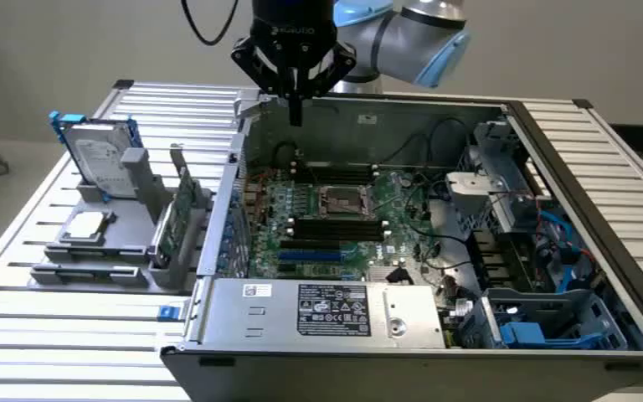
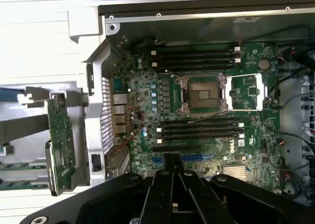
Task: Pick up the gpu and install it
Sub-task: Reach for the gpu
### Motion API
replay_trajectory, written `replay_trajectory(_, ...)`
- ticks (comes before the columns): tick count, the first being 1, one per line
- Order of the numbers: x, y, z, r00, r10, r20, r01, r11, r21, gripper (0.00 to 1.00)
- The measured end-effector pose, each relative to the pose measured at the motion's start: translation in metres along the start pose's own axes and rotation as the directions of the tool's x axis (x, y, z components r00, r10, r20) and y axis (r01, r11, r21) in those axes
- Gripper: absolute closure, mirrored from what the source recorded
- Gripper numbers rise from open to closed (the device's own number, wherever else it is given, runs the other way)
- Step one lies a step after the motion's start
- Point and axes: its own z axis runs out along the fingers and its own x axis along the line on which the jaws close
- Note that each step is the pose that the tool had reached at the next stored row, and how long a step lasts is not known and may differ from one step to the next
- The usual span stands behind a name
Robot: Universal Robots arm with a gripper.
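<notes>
The gripper (image 1: 295, 115) is positioned above the far edge of the open computer case (image 1: 411, 113), fingers closed together, nothing gripped. The gpu (image 1: 177, 219) is seated upright in the grey rack (image 1: 87, 272), at the rack's edge nearest the case, on the slatted table (image 1: 54, 335).

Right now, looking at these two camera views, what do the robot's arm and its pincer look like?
The arm is rounded silver-grey tubing with light blue joint caps. The pincer is all black: a blocky body with pale lettering I cannot read, tapering through angled linkages to slim fingers. A black cable loops beside its wrist.
</notes>
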Motion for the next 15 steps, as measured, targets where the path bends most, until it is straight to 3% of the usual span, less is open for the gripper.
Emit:
replay_trajectory(11, 0.000, 0.0000, 0.0000, 1.0000, 0.000, 0.0000, 0.000, 1.0000, 0.0000, 0.89)
replay_trajectory(15, 0.012, -0.0004, -0.0003, 1.0000, -0.002, -0.0002, 0.002, 1.0000, 0.0001, 0.89)
